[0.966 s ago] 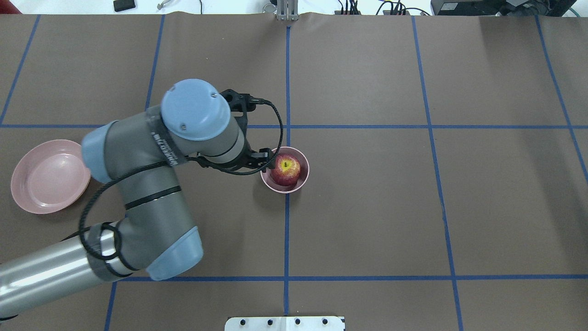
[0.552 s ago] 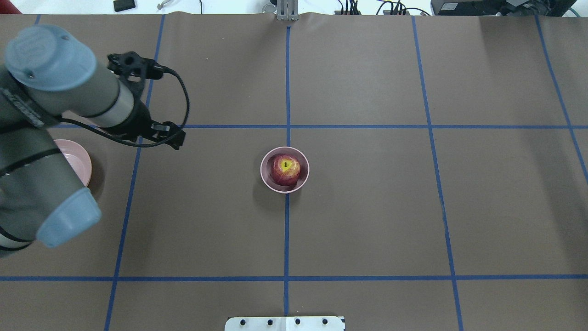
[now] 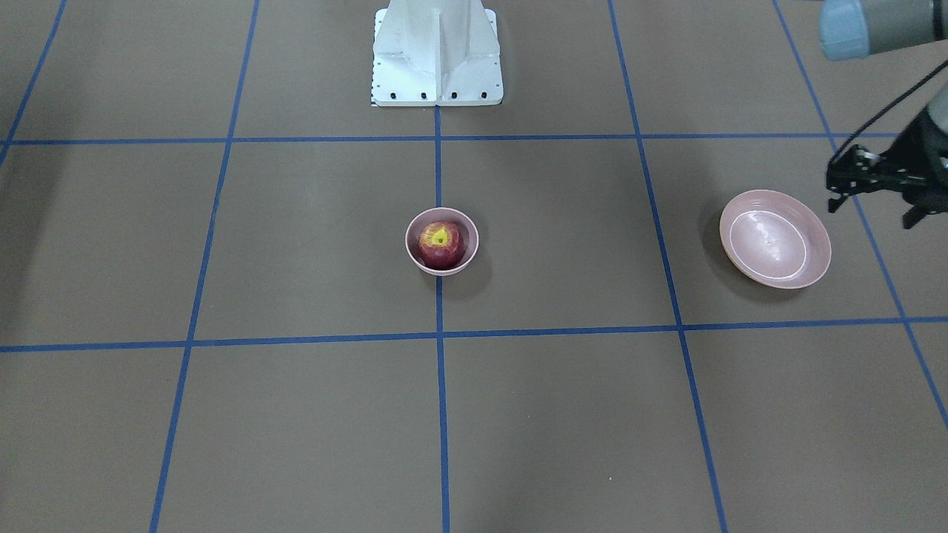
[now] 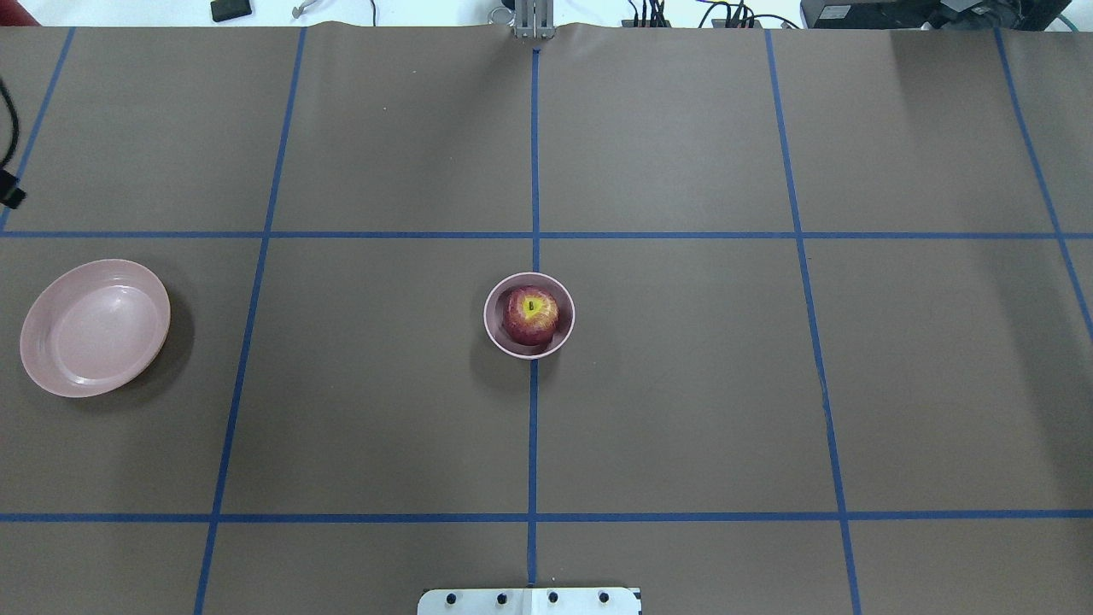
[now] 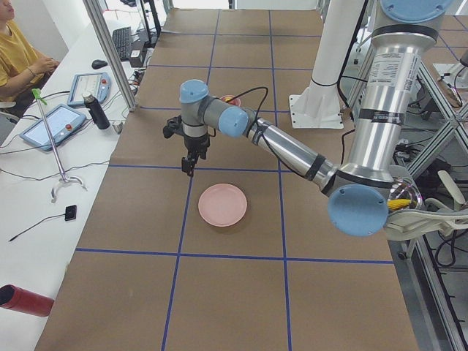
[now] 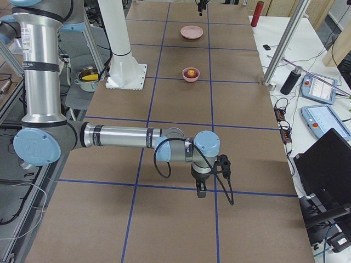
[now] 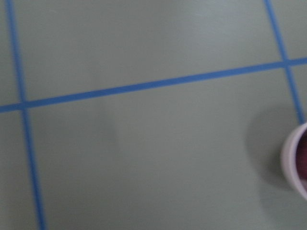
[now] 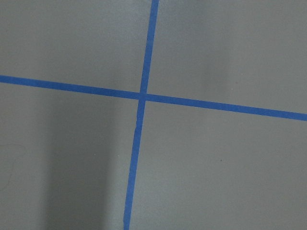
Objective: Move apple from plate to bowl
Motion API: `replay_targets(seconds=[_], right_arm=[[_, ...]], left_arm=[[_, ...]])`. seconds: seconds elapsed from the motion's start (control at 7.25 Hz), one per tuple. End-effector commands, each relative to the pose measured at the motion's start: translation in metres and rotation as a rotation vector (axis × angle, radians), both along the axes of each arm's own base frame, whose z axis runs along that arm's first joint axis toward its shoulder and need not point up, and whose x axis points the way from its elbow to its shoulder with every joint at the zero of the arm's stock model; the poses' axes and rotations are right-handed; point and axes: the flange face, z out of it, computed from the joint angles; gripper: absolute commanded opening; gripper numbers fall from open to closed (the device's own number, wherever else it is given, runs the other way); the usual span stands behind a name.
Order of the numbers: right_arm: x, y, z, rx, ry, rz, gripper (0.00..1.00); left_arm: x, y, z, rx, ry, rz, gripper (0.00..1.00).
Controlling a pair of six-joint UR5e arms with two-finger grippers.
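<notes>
The dark-red apple (image 4: 530, 316) (image 3: 441, 244) sits in the small deep pink bowl (image 4: 498, 337) (image 3: 412, 255) at the table's middle. The wide pink plate (image 4: 94, 328) (image 3: 775, 238) (image 5: 222, 205) lies bare on the robot's left side. My left gripper (image 3: 872, 211) (image 5: 189, 167) hangs above the table just beyond the plate, prongs apart and holding nothing. It is outside the overhead view except for a bit of cable. My right gripper (image 6: 198, 189) hovers low over the table's right end; I cannot tell if it is open. The bowl's rim (image 7: 293, 158) shows in the left wrist view.
The white robot base (image 3: 435, 52) stands at the table's near edge. Blue tape lines (image 4: 534, 171) grid the brown table. A side bench with tablets (image 5: 55, 124) and a seated operator (image 5: 18, 55) runs along the far edge.
My left arm has pulled back from the bowl to the left and left the overhead view. The apple stays in the bowl. The plate is uncovered again.
</notes>
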Motion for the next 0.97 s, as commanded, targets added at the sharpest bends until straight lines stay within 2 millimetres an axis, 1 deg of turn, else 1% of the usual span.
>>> replay_targets(seconds=[0.0, 0.14, 0.28, 0.41, 0.55, 0.69, 0.83], right_arm=[[0.0, 0.001, 0.001, -0.001, 0.0, 0.001, 1.0], [0.0, 0.001, 0.001, -0.001, 0.0, 0.001, 1.0], [0.0, 0.001, 0.001, -0.002, 0.0, 0.002, 1.0], [0.0, 0.001, 0.001, -0.008, 0.0, 0.01, 1.0], [0.0, 0.001, 0.0, -0.012, 0.0, 0.018, 1.0], [0.0, 0.0, -0.001, -0.009, -0.002, 0.018, 1.0], [0.0, 0.0, 0.0, -0.01, 0.0, 0.018, 1.0]], left_arm=[[-0.113, 0.01, 0.128, -0.063, 0.127, 0.051, 0.98], [-0.141, 0.024, 0.16, -0.085, 0.142, 0.033, 0.98], [-0.178, 0.061, 0.201, -0.127, 0.087, -0.039, 0.98], [-0.187, 0.07, 0.201, -0.09, 0.07, -0.058, 0.98], [-0.19, 0.074, 0.204, -0.098, 0.054, -0.068, 0.98], [-0.191, 0.073, 0.204, -0.157, 0.054, -0.129, 0.98], [-0.19, 0.076, 0.194, -0.223, 0.064, -0.23, 0.98]])
